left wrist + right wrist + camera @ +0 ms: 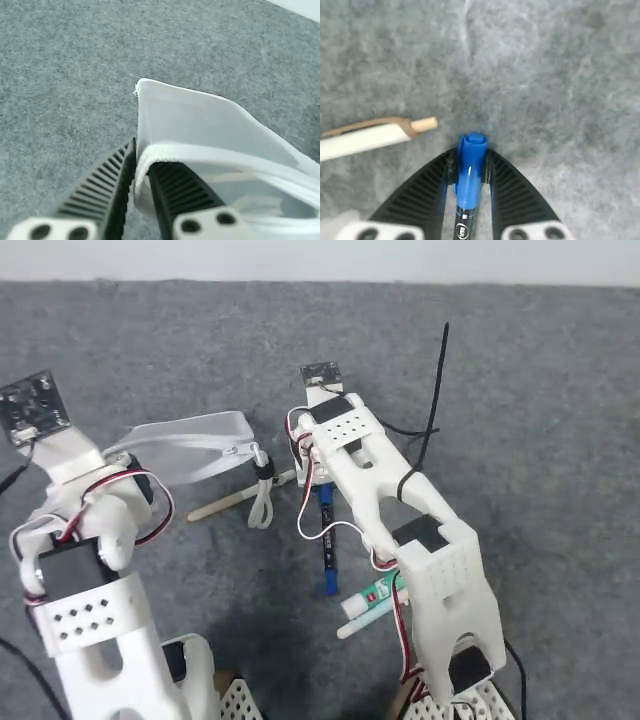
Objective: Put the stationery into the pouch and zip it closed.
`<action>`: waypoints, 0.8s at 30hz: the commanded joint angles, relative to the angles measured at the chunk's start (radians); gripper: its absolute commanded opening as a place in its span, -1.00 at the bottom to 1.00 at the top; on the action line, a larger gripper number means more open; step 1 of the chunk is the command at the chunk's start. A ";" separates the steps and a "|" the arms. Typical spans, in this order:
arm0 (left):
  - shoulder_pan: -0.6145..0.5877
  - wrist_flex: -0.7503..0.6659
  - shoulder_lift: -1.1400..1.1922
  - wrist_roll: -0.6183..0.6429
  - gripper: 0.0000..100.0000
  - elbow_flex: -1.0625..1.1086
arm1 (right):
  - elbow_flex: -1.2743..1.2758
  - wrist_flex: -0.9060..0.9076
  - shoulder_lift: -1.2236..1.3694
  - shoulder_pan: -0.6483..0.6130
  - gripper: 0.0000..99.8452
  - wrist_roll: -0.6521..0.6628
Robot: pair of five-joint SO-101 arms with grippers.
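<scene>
Blue pen [470, 172] cap-first along right hand [470, 153]

Marker [469, 170] cut off behind the right jaws, pouch [200, 117] cut off past the left jaws, pen [365, 140] cut off beside the right jaws.

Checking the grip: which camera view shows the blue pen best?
The right wrist view: the blue pen sits clamped at its capped end in the right gripper. The high view shows its barrel sticking out from under that arm. The left wrist view faces the pouch.
</scene>
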 commanded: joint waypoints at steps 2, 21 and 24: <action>-0.006 -0.035 -0.008 0.012 -0.98 -0.033 | -0.061 0.059 -0.062 0.001 -0.99 -0.008; -0.006 -0.037 -0.008 0.011 -0.98 -0.033 | -0.061 0.321 -0.426 -0.054 -0.99 -0.008; -0.005 -0.037 -0.008 0.011 -0.98 -0.033 | -0.061 0.374 -0.479 -0.076 -0.99 -0.008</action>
